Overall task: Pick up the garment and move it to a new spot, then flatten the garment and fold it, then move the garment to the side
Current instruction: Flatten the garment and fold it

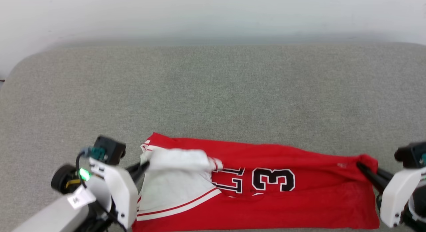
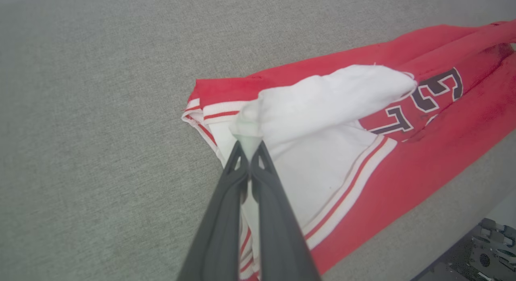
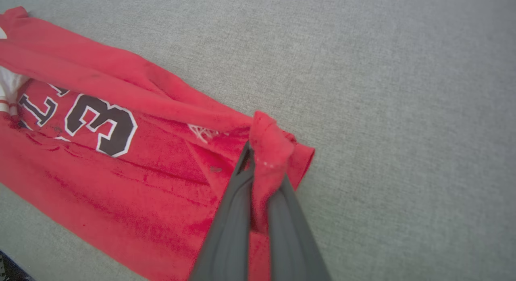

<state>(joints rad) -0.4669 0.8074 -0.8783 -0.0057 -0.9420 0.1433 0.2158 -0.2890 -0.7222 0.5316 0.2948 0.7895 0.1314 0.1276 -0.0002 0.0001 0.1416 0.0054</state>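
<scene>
**Garment (image 1: 266, 195), red jersey T-shirt: fold step in hand, pinched at both ends**

Item lies as a long, narrow band along the near edge of the grey counter (image 1: 213, 92), collar end to the left, hem end to the right, number 3 (image 1: 273, 179) face up. Left hand (image 1: 144, 165): fingers closed tight on a tuck of the white sleeve (image 1: 176, 158), which is lifted and draped over the chest lettering. Right hand (image 1: 359, 166): fingers closed on the bunched red hem corner (image 1: 367, 160), the cloth wrapped over one finger. The hands sit at opposite ends, with the body of the shirt stretched between them. Judged stage: lengthwise fold under way, side placement not yet done. Next move calls for both hands to travel together at an even height, lay the held edge flat, and release only once it rests without a ridge.
</scene>
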